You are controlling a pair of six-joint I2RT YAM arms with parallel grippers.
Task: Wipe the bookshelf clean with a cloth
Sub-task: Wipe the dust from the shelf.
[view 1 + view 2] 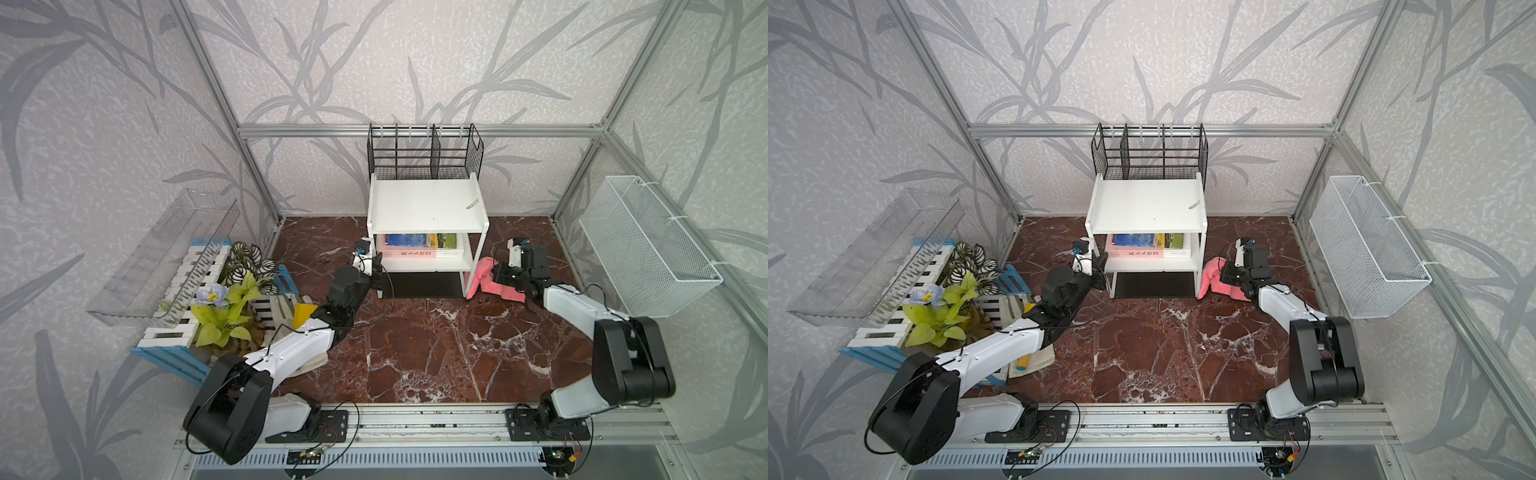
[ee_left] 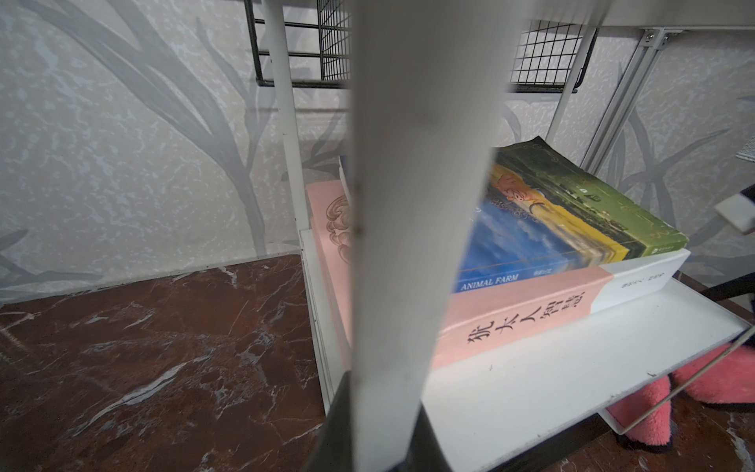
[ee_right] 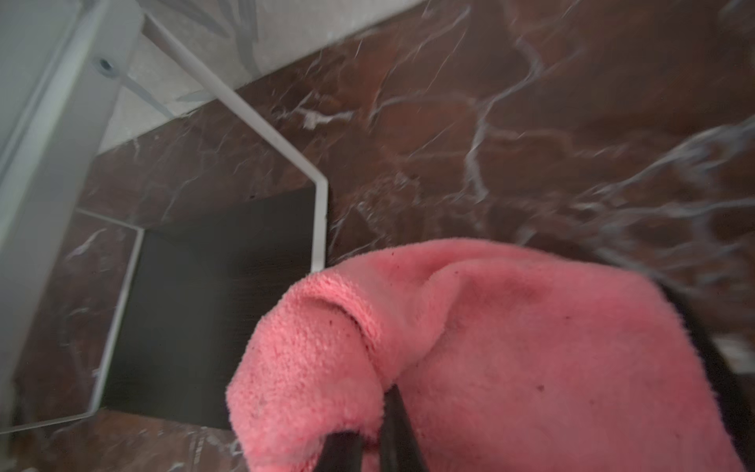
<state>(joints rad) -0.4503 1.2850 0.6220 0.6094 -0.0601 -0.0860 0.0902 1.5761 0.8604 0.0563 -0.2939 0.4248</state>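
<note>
Left gripper [image 1: 375, 272] is clamped on the front post [image 2: 408, 204] at the 8 o'clock corner of the bookshelf [image 1: 428, 203], jaws on either side of the tube in the left wrist view. It's acting as the anchor. The post is thin and smooth, so if it slips once wiping force comes in from the other side, the shelf likely skates or twists on the table [image 1: 415, 353]. The shelf sits at 12 o'clock on the table, with books [image 1: 419, 247] stacked on the middle board. A sloppy pass on that board could shove them out the back. The top board has a small scrap [image 1: 472, 203] toward 2 o'clock, and a black wire rack [image 1: 424, 153] at its 12 o'clock edge. I can't tell whether the rack stands on the board or behind it; a long stroke could knock it or just push the scrap into it. Right gripper [image 3: 369, 439] is closed on a fold of the cloth [image 1: 478, 282], down low at the shelf's 4 o'clock foot. The rest of the cloth hangs loose, touching or nearly touching the frame. The grip is a small pinch, so the cloth may pull out under drag. The loose tail could also snag the foot or board edge on the way up, tugging the shelf against the left clamp.
</note>
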